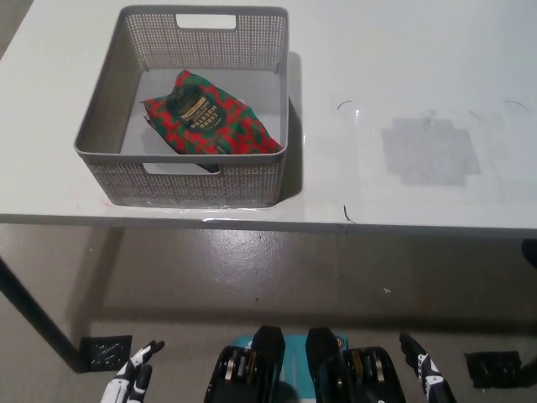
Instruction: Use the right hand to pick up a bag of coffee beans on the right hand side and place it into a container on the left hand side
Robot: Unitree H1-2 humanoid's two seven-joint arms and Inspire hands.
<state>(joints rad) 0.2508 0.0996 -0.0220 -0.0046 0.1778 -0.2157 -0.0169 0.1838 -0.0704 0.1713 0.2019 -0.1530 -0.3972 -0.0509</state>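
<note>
Coffee bean bags: one, the red and green bag (210, 117), lying inside the basket, well ahead of both hands.
Containers: one, a grey perforated basket (189, 180) with two cut-out handles, up ahead of the left hand.
Tables: one white table (403, 59), beyond both hands.
Grey taped patches: one patch (430, 151) on the table, ahead of the right hand.
Robot hands in view: two, the left hand (130, 382) at the bottom edge on the left and the right hand (428, 374) at the bottom edge on the right, both only partly visible.
Dark floor markers: two, one marker (105, 351) just beside the left hand, another marker (491, 367) just beside the right hand.
</note>
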